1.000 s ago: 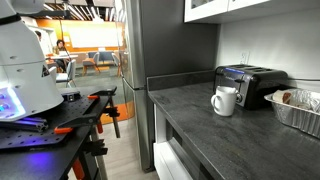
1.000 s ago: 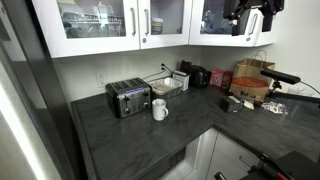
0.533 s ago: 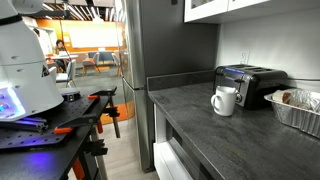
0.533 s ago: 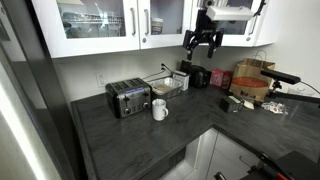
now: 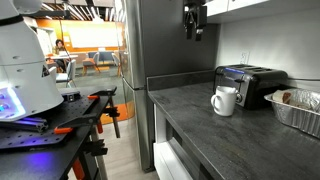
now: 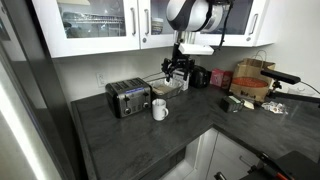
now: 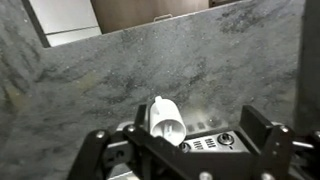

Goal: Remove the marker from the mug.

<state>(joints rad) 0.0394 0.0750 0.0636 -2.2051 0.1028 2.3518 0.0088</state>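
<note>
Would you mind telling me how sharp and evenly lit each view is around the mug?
Wrist view: soft throughout, the mug washed out. In an exterior view the bright hall outshines the dim countertop around the mug. In an exterior view a glare streak runs down the left edge, but the mug is evenly lit.

Even indoor light, soft shadows; wrist view blurred and grainy.
</note>
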